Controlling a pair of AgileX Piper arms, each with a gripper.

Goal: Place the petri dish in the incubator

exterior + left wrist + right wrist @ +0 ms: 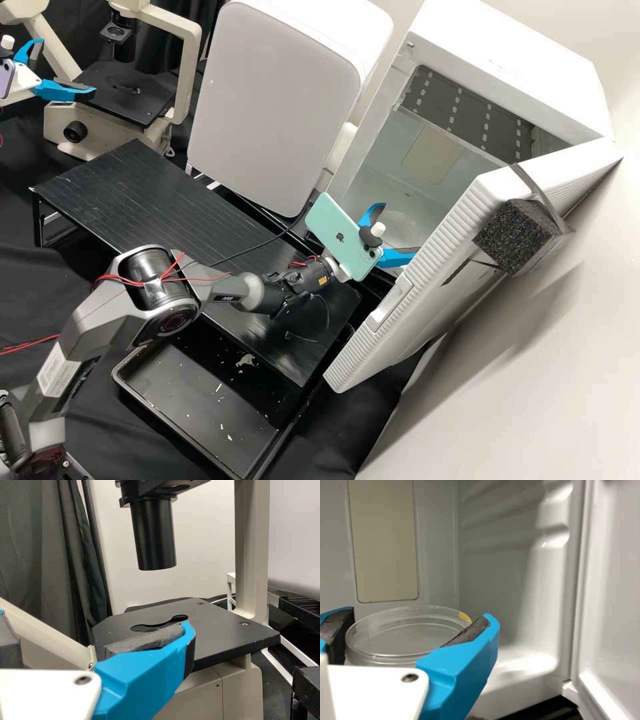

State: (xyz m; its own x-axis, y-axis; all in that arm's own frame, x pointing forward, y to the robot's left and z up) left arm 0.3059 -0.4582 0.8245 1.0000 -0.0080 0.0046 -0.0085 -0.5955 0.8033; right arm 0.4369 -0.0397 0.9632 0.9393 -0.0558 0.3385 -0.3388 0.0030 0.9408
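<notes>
The right gripper (401, 228) reached inside the white incubator (520, 57), its blue fingers spread about as wide as the petri dish (407, 632) and their dark pads set against opposite sides of the clear, round dish. The dish lay within the chamber, in front of the beige panel (384, 545) on its wall, while the ribbed door (427, 280) stood open with a black foam block (513, 237) strapped to its outside. Across the bench, the left gripper (67, 67) hung by the microscope's black stage (220, 630), fingers wide apart and gripping nothing. A black slatted table (133, 193) stood between the two instruments, with a shallow dark tray (200, 393) near the right arm.
</notes>
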